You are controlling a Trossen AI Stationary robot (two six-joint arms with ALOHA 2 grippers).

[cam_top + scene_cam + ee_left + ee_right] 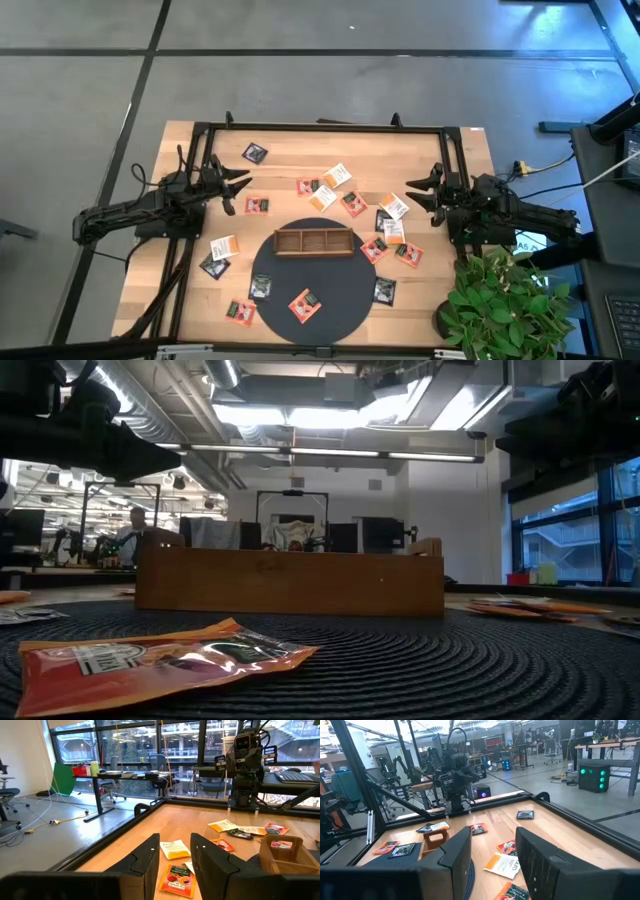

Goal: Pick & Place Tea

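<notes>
Several small tea sachets lie flat and scattered on the wooden table: an orange-red one point(257, 205), a black one point(254, 153), a white one point(337, 176), and an orange-red one point(304, 305) on the round dark mat point(340, 290). The brown wooden tray point(313, 241) stands on the mat's far part. My left gripper point(238, 192) hovers open at the table's left, with an orange-red sachet point(177, 880) on the table ahead of its fingers. My right gripper point(416, 192) hovers open at the right, and a white sachet point(504, 865) lies ahead of it.
A black frame rail point(320, 127) runs along the table's far edge and down both sides. A green plant point(505, 305) stands at the near right corner. In the low view the tray point(290, 580) rises behind an orange-red sachet point(150, 660) on the mat.
</notes>
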